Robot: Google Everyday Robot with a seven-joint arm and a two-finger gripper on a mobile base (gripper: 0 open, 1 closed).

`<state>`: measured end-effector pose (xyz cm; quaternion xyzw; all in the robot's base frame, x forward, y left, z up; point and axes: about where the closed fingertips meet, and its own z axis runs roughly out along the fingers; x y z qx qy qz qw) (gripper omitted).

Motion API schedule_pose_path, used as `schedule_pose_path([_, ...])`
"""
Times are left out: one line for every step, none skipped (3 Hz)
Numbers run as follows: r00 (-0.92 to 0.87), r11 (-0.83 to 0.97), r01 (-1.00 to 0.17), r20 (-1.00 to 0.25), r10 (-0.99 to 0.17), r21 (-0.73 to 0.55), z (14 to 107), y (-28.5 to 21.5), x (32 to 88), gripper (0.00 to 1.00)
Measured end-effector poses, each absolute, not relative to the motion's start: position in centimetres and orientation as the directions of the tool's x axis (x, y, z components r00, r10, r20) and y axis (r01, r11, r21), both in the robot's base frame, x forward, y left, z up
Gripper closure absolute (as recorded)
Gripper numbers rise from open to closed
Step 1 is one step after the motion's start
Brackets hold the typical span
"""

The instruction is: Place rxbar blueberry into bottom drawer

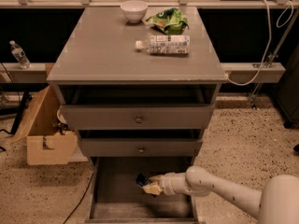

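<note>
The grey desk [103, 55] fills the middle of the view, with all 3 of its drawers pulled out below its front edge. The 2 upper drawers [138, 117] are only partly out. The bottom drawer [117, 190] is out much farther, showing its bare grey floor. The robot's white arm [219, 192] reaches in from the lower right, under the desk's front right corner. The gripper [150, 188] sits over the middle of the bottom drawer. It looks pinched narrow on the rxbar blueberry [141, 179], a small dark blue bar at its tip.

The carry looks done, since the bar is already inside the drawer's outline. I cannot tell whether it hangs just above the floor or touches it. What is left, by my reading, is the release and pulling the arm back out.

The speckled floor [243, 139] spreads to both sides of the desk. An open cardboard box [44, 134] stands just beside the desk's left edge, low down. A pale cable [266, 55] loops beyond the right edge. On the desk top, a white-labelled bottle [166, 45] lies on its side toward the right edge. A green crinkled bag [169, 21] lies just behind it, near the back right corner. A white bowl [134, 9] stands at the middle of the back edge. 1 small water bottle [19, 55] stands on a ledge well off the left edge.
</note>
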<state>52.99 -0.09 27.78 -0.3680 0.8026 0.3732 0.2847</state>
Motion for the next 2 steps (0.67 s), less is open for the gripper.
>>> schedule_pose_path([-0.601,0.468,-0.778,-0.712,-0.362,0.419,24.4,-0.3,53.2,1.0])
schedule_pose_path([-0.644,0.491,-0.746,-0.676,-0.358,0.451,21.8,-0.4,53.1,0.82])
